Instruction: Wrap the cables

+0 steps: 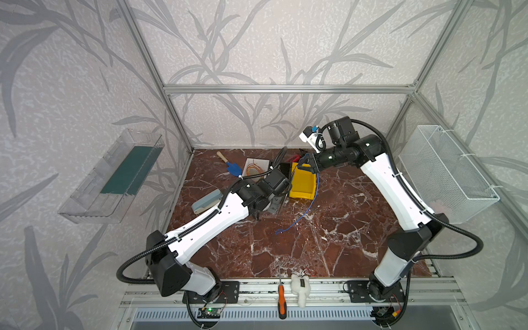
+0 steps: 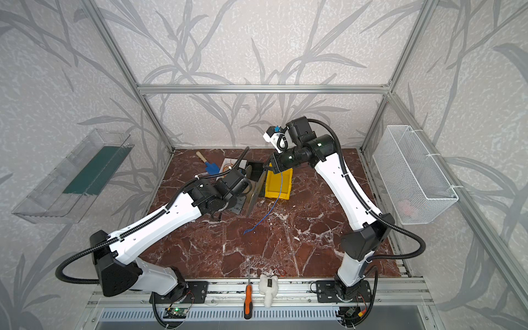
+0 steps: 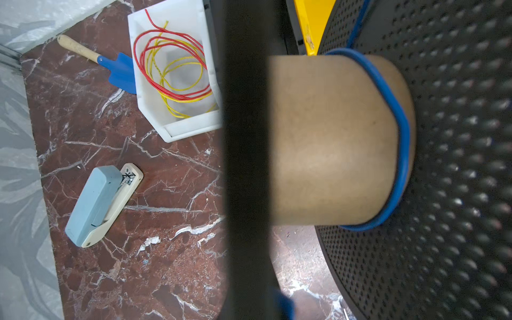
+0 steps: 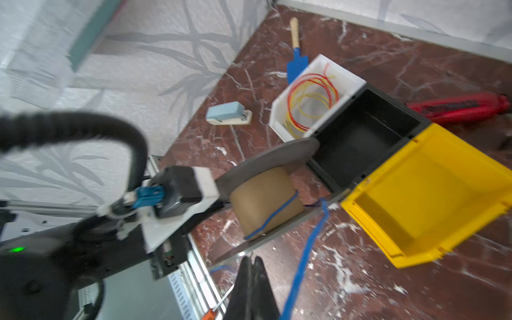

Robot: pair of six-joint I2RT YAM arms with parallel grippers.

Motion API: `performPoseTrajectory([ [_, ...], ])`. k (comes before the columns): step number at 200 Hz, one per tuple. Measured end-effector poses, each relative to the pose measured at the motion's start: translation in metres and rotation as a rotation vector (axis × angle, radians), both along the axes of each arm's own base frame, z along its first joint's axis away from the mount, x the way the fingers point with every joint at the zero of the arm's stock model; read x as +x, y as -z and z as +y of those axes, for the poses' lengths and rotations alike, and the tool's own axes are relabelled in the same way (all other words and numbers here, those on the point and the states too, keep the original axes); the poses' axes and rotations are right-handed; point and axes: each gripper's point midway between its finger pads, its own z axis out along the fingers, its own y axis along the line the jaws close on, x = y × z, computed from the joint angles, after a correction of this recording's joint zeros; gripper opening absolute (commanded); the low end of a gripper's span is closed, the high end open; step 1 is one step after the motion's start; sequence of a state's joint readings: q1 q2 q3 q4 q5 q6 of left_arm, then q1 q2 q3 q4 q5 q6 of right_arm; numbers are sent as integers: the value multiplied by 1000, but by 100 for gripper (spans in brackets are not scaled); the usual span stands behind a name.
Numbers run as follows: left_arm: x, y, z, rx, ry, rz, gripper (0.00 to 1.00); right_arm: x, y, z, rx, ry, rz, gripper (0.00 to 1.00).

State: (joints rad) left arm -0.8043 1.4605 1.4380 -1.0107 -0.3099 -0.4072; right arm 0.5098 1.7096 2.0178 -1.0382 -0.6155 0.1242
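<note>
The cables [image 1: 298, 220] are really one thin, bright blue wire, and the job has only just begun. I can see one loop of it around the brown middle of the reel [image 3: 332, 138], pushed close against one black side plate. The rest of the brown middle is bare. From the reel the wire runs across to the right tool [image 4: 251, 263], which hangs over the yellow box [image 1: 303, 183]. Then it drops past the box, and its loose end lies on the table [image 1: 357, 228]. So most of the wire is not wound on yet.

The right tool is shut tight. The wire runs just beside its fingers [image 4: 260, 282], but I cannot tell if it is pinched there. The left tool [image 1: 274, 204] is shut on the edge of the reel's other side plate and holds the reel tipped on its side.

The wire looks smooth and bendy, with a few small kinks.
</note>
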Motion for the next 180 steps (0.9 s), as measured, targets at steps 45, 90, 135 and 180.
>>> performPoseTrajectory([
  [45, 38, -20, -27, -120, -106, -63, 0, -68, -14, 15, 168, -130, 30, 0],
  [90, 62, -38, -61, -311, -138, -78, 0, -101, -3, 21, 232, -155, 51, 0],
  [135, 62, -43, -80, -486, -117, 10, 0, -125, 54, 16, 214, -101, 109, 0],
  [180, 54, -43, -67, -575, -149, 136, 0, -134, 103, 16, 161, -51, 70, 0],
])
